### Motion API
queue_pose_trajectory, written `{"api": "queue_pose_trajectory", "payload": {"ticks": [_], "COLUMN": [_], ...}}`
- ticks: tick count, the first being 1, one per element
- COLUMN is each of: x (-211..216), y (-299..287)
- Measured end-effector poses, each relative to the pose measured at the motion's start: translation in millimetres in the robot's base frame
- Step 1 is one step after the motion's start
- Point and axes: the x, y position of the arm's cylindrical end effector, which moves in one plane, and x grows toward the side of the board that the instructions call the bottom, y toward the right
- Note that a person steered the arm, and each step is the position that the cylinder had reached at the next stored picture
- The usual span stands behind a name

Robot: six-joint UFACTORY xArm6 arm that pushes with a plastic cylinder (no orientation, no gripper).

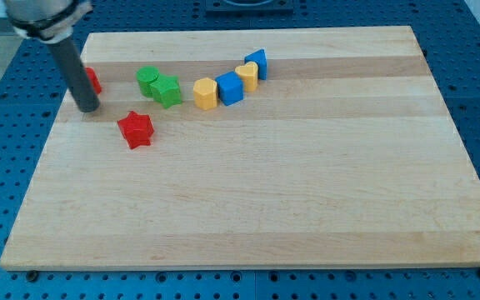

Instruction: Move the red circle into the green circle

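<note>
My tip (87,107) rests on the board at the view's upper left. The red circle (92,81) sits right behind the rod, mostly hidden by it, touching or nearly touching it. The green circle (147,77) lies to the right of that, pressed against a green star (167,91). A red star (136,129) lies below and to the right of my tip, apart from it.
A curved row runs right of the green blocks: a yellow block (206,93), a blue block (230,87), a yellow heart (247,74) and a blue block (257,61). The wooden board (265,192) has its left edge near my tip.
</note>
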Motion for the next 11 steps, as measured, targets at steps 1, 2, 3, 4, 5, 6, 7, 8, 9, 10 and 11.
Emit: {"api": "queue_pose_trajectory", "payload": {"ticks": [1, 2, 3, 4, 5, 6, 7, 8, 9, 10, 11], "x": [-2, -30, -59, -57, -47, -81, -109, -107, -97, -90, -90], "y": [-33, -14, 32, 36, -7, -23, -16, 15, 35, 49, 49]}}
